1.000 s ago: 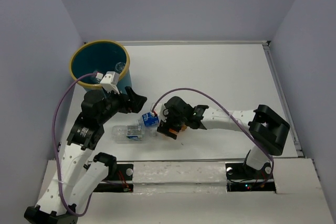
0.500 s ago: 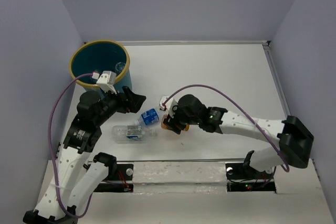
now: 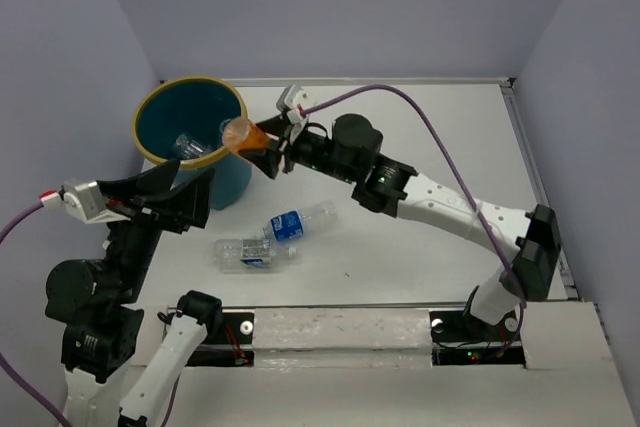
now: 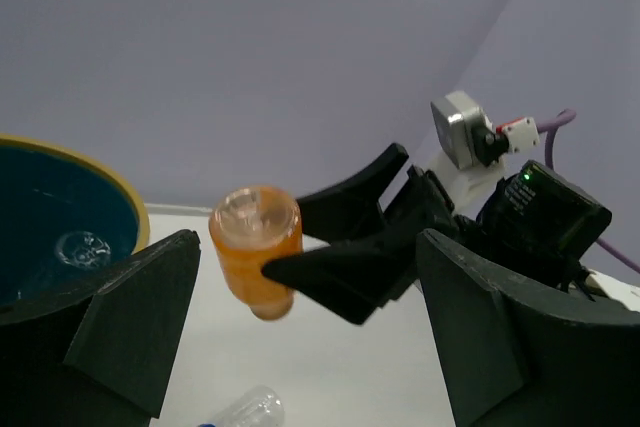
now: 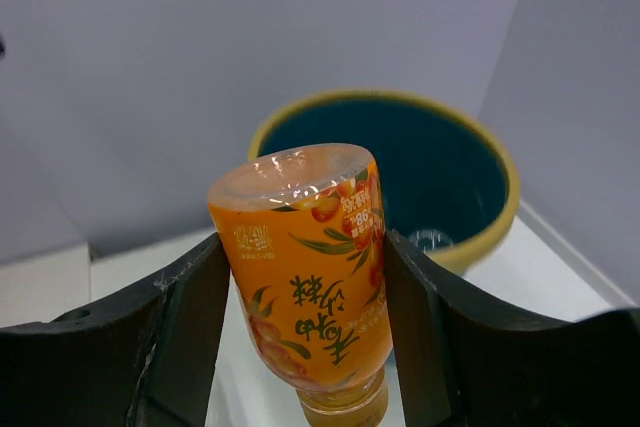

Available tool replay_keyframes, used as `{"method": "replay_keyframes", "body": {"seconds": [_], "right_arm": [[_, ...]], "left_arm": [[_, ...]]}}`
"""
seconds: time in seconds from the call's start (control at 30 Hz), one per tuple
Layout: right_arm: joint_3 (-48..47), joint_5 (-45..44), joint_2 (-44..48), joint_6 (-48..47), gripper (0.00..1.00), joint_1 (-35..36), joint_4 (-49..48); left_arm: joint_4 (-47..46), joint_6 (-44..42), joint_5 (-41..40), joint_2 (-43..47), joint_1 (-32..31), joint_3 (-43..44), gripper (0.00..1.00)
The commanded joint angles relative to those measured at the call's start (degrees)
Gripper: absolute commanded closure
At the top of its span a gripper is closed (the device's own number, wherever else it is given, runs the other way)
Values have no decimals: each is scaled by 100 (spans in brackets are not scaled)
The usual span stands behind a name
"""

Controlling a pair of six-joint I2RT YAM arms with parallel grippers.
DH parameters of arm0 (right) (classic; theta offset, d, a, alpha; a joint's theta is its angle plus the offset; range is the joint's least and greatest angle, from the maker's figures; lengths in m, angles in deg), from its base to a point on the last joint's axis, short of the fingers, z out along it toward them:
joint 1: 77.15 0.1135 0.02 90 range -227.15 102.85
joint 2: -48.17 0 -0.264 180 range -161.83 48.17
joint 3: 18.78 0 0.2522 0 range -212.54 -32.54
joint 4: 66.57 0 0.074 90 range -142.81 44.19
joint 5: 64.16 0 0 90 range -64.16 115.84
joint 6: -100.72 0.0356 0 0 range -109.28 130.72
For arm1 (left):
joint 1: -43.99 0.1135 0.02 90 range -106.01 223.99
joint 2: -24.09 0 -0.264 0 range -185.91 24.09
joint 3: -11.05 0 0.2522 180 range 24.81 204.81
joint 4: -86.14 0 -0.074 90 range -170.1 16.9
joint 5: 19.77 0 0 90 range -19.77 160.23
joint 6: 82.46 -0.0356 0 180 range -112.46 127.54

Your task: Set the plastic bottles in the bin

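Observation:
The orange-liquid bottle hangs neck down in the air at the yellow rim of the teal bin, with my right gripper shut on its sides. The right wrist view shows the bottle pressed between both fingers, the bin's rim just behind it. At least one clear bottle lies inside the bin. Two blue-labelled clear bottles lie on the table. My left gripper is open and holds nothing, near the bin's front wall; its camera sees the orange bottle.
White walls enclose the table on the left, back and right. The right arm stretches diagonally across the table's middle. The left arm's purple cable trails off at the near left.
My right gripper shut on the orange bottle and carried it up and left from the table to the bin's rim. The left arm pulled up and to the left.

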Motion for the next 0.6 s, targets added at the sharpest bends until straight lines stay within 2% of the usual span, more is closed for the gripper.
{"method": "replay_keyframes", "body": {"seconds": [0.0, 0.1, 0.23, 0.27, 0.33, 0.37, 0.47, 0.5, 0.57], "right_arm": [[-1332, -259, -885, 614, 60, -18, -1700], [-2360, -259, -1781, 958, 61, -71, -2201], [-3915, -364, -3029, 1134, 61, -132, -2273], [-4614, -295, -3563, 1283, 49, -193, -2098], [-5347, -110, -4075, 1598, 31, -273, -1747], [-5760, -22, -4374, 1714, 14, -343, -1467], [-5537, 110, -4098, 1934, 9, -466, -1498], [-5318, 119, -4095, 1943, 9, -466, -1560], [-4484, 102, -3465, 1908, 9, -606, -1753]], "left_arm": [[93, -69, -686, 174, -24, 184, 1], [330, -157, -723, 227, -24, 246, 1], [541, -166, -566, 236, -15, 168, 1], [576, -114, -539, 271, -24, 115, 1], [594, -78, -347, 306, -24, -26, 1], [664, -70, -285, 315, -24, -44, 1], [831, -165, -118, 254, -24, -35, 1], [866, -166, -117, 210, -24, -18, 1], [981, -280, 198, -8, -24, 35, 1]]}}
